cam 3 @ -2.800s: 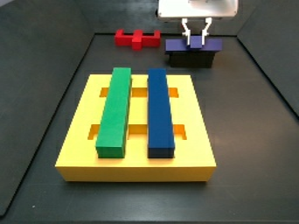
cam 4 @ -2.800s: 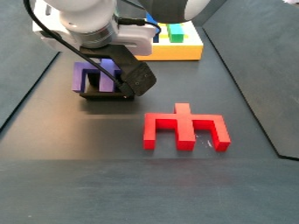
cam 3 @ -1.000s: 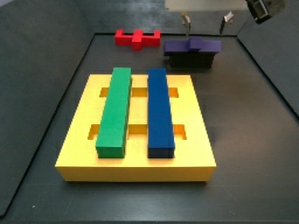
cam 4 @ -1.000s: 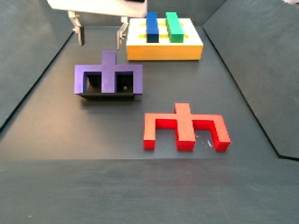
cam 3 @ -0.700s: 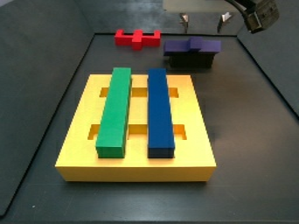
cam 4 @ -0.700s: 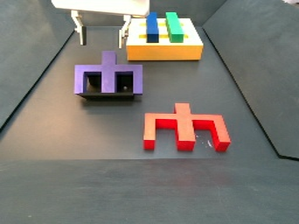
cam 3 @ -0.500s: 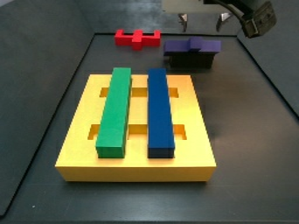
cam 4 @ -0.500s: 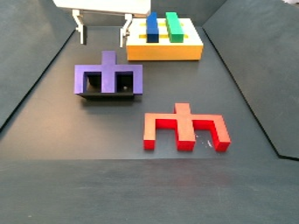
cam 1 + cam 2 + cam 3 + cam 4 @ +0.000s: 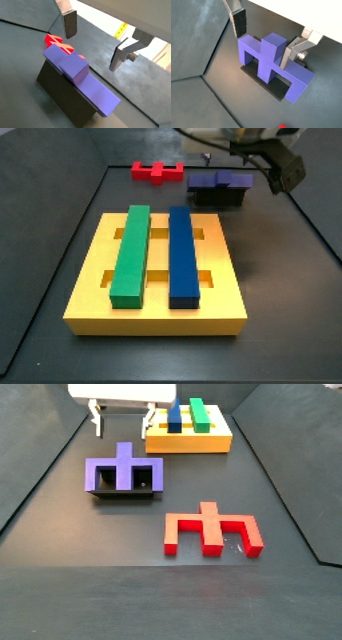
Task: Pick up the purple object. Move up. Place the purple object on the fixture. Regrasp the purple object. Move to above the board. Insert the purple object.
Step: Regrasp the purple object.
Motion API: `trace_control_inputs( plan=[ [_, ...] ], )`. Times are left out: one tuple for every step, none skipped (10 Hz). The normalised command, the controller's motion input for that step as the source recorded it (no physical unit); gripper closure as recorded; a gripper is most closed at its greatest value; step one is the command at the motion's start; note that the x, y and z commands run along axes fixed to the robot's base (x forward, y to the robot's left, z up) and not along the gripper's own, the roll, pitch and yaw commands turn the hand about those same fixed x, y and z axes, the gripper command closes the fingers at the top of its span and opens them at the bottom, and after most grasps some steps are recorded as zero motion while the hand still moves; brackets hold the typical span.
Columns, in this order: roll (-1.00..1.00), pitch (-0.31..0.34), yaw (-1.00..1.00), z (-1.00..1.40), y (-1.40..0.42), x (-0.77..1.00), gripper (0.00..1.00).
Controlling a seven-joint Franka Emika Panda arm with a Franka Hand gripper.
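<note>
Even overhead light, soft shadows (hand [image 9: 238, 140] perhaps motion-blurred).

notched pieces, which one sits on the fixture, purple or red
The purple object sits on the fixture, below the open gripper; the red piece lies flat on the floor, apart.

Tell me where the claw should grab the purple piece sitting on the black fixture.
Judging by its pose, grip the raised central ridge of the purple piece from above: it stands proud of the fixture, and the open claw hovers above it.
</note>
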Motion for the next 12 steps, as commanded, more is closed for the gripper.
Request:
trace_control_inputs(
  plan=[
    [0.78,0.0,0.38,-0.43,-0.21,0.05,0.0],
    [0.33,0.0,0.26,-0.3,-0.03,0.0,0.0],
    [0.03,-0.069,0.0,0.0,0.0,0.0,0.0],
    [0.02,0.0,0.0,0.0,0.0,0.0,0.0],
    [0.17,0.051,0.0,-0.25,0.0,0.03,0.0],
    [0.21,0.0,0.0,-0.41,0.0,0.02,0.0],
    [0.06,0.0,0.0,-0.3,0.0,0.05,0.0],
    [0.0,-0.026,0.0,-0.22,0.01,0.05,0.0],
    [-0.07,-0.009,0.0,-0.02,0.03,0.05,0.0],
    [-0.07,0.0,0.0,0.0,0.01,0.07,0.0],
    [0.01,0.0,0.0,0.0,0.0,0.0,0.0],
    [0.0,0.0,0.0,0.0,0.0,0.0,0.0]
  ],
)
